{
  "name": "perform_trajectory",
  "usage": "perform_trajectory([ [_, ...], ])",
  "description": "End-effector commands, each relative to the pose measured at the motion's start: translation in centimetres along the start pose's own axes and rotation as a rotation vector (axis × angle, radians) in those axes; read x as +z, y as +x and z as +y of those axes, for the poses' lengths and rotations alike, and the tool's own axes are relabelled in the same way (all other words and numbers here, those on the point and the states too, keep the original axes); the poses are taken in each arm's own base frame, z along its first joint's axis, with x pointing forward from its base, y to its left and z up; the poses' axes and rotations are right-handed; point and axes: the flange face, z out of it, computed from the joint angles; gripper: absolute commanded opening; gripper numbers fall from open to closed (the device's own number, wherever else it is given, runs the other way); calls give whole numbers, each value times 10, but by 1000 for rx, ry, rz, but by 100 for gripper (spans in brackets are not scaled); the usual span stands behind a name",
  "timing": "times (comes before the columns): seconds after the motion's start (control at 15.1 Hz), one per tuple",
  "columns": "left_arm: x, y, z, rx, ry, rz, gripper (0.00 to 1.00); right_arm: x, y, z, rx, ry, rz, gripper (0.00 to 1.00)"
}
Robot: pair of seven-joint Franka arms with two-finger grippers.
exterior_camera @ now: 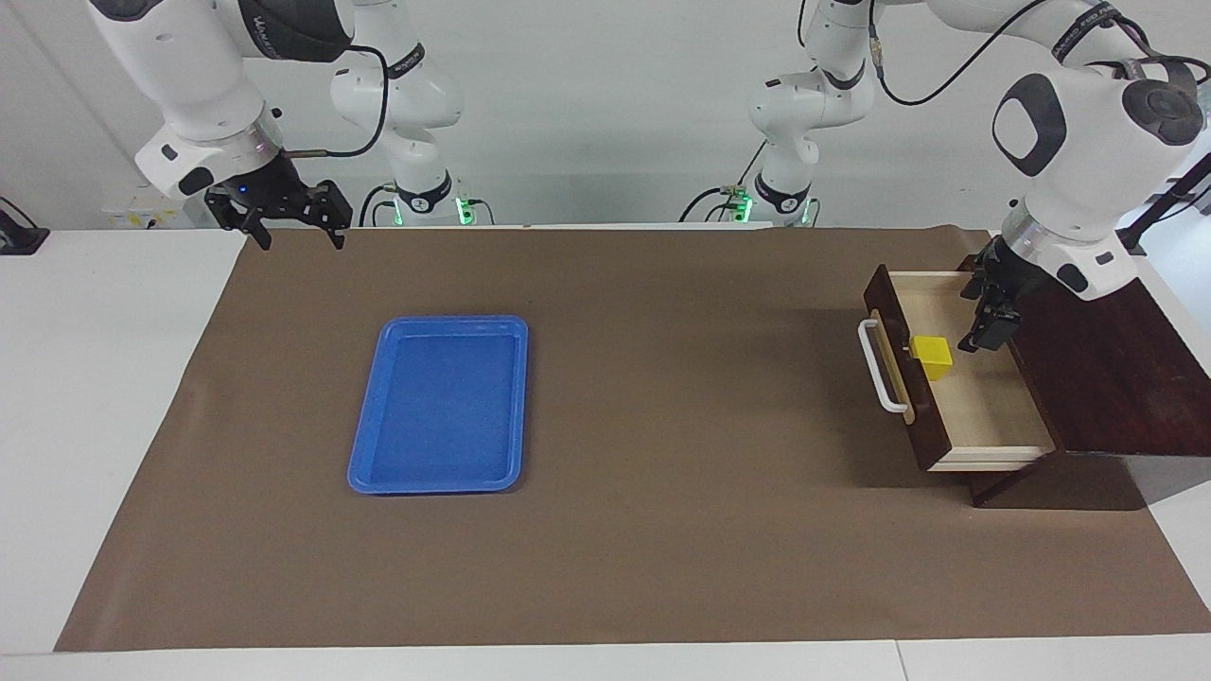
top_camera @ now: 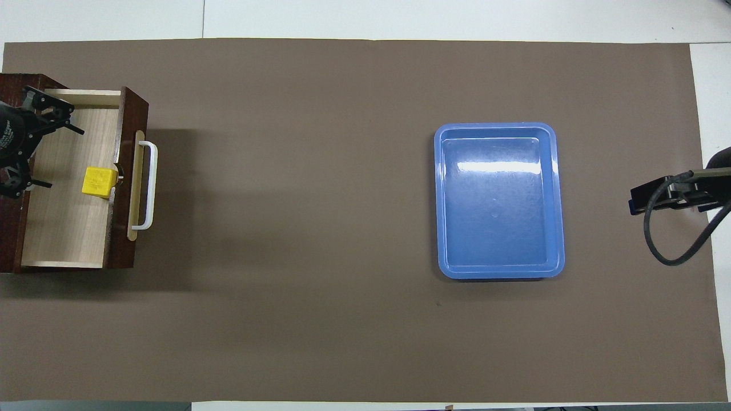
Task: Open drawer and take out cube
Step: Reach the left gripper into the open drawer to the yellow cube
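Drawer (exterior_camera: 984, 397) of dark brown wood with white bar handle (exterior_camera: 880, 367) and pale interior, already pulled out from dark wooden box (exterior_camera: 1116, 378) at the left arm's end of the table. Small bright yellow cube (exterior_camera: 933, 357) resting inside on the pale floor, touching or just beside the drawer front, not yet lifted.

Left gripper (exterior_camera: 989, 317) over the open drawer, near the box edge and apart from the cube, fingers spread wide in the overhead view (top_camera: 23, 142). Right gripper (exterior_camera: 289, 222) waiting over the table edge at the right arm's end, fingers parted, holding nothing. Flat blue plastic tray (exterior_camera: 440, 405) lying on brown mat (exterior_camera: 662, 530), well apart from the drawer.

Main risks, as a judgement: one finger landing on the drawer front instead of beside the cube, given how close the two sit; cube pushed or tipped rather than gripped; wrist knocking the box edge on descent; drawer nudged shut by a sideways push.
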Motion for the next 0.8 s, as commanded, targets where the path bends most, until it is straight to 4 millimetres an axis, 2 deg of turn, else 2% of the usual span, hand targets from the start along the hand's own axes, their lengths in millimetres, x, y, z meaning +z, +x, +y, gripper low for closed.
perform_trajectory([
  [0.0,29,14,-7,-120,-6,-16,100,-1,-2,2,22,-6,-11,100],
  [0.4,64,10,-9,-133,-10,-14,100,-1,-2,2,21,-4,-11,100],
  [0.73,79,8,-12,-147,-13,-14,100,-1,-2,2,21,-4,-11,100],
])
